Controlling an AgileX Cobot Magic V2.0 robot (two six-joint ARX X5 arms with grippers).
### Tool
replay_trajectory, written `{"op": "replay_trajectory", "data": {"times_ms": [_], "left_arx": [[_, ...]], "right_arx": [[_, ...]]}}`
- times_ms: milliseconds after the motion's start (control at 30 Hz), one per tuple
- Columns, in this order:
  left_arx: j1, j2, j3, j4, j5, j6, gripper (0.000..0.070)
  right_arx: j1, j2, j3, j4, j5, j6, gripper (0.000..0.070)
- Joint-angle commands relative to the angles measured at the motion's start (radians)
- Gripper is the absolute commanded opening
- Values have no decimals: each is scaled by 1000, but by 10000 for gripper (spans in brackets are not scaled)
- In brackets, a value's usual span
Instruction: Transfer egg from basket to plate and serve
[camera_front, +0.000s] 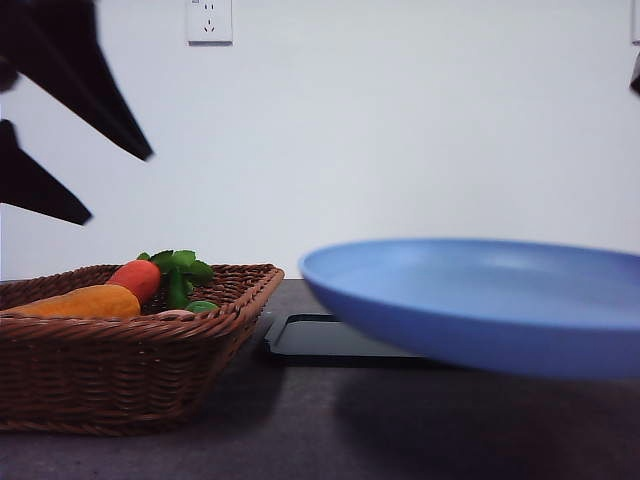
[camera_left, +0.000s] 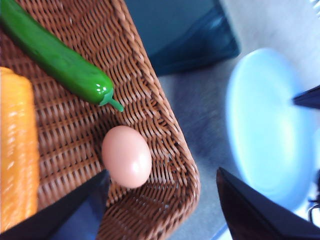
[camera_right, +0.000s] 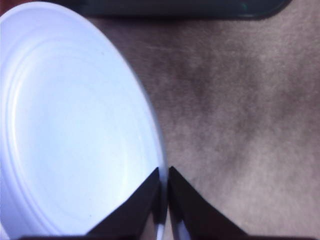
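The left gripper hangs spread wide above the small, smooth, pinkish-brown egg, one dark finger over the basket floor and the other outside the wall, so the egg lies a little to one side of the open gap, untouched. The egg rests in the corner of the wide, shallow, dark-brown woven wicker basket, against the foot of its sloping side. I judge it light, rigid, brittle and slick-shelled, likely to roll or squirt out of a careless pinch; the safest hold looks to be across its short middle, jaws squared to the long axis and closed gently, after shifting the gripper so both fingers clear the wicker wall. Just beyond the egg lies a glossy green toy cucumber, apart from it, and beside that a ridged orange toy vegetable. On the right, the right gripper is pressed together on the rim of the large round light-blue plate, holding it clear of the dark table just right of the basket. Behind, a flat black rectangular tray lies on the table.
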Motion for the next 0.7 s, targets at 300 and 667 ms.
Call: {"op": "replay_trajectory", "data": {"times_ms": [300,667], "left_arx": [[-115,301,149,-33,-127,69,439],[-118,446,189,-40,-131,86,439]], "right_arx": [[-2,-135,4,-50,37,-14,0],[-2,-167,4,-63,44,-15,0]]}}
